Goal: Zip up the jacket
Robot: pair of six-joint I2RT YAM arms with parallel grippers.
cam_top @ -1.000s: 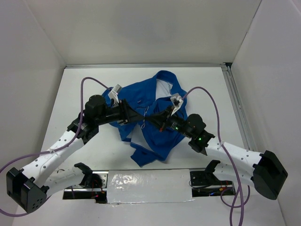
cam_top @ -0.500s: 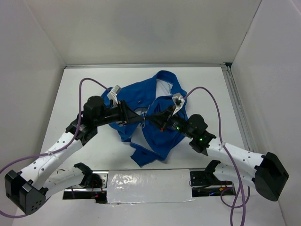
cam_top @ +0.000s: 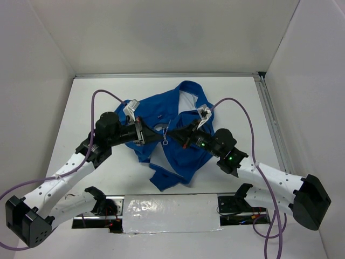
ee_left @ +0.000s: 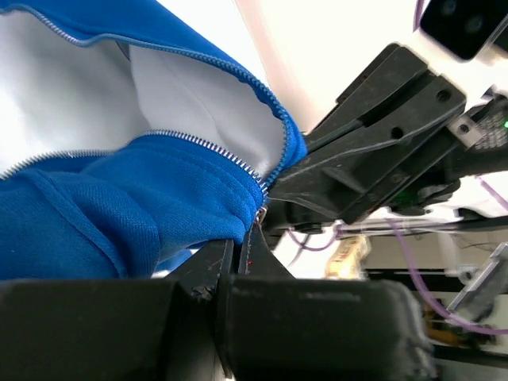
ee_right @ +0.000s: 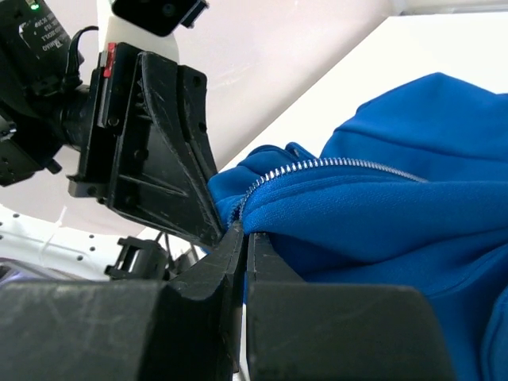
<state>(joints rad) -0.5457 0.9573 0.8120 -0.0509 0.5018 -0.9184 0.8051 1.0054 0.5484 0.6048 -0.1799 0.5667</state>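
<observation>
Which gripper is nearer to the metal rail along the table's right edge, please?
Right. The right gripper pinches the jacket on the side toward the metal rail; the left gripper faces it from farther left.

jacket (cam_top: 180, 159) at table (cam_top: 237, 91) centre

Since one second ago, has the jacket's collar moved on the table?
No. The jacket's collar stays at the same spot just below the table's far edge.
</observation>
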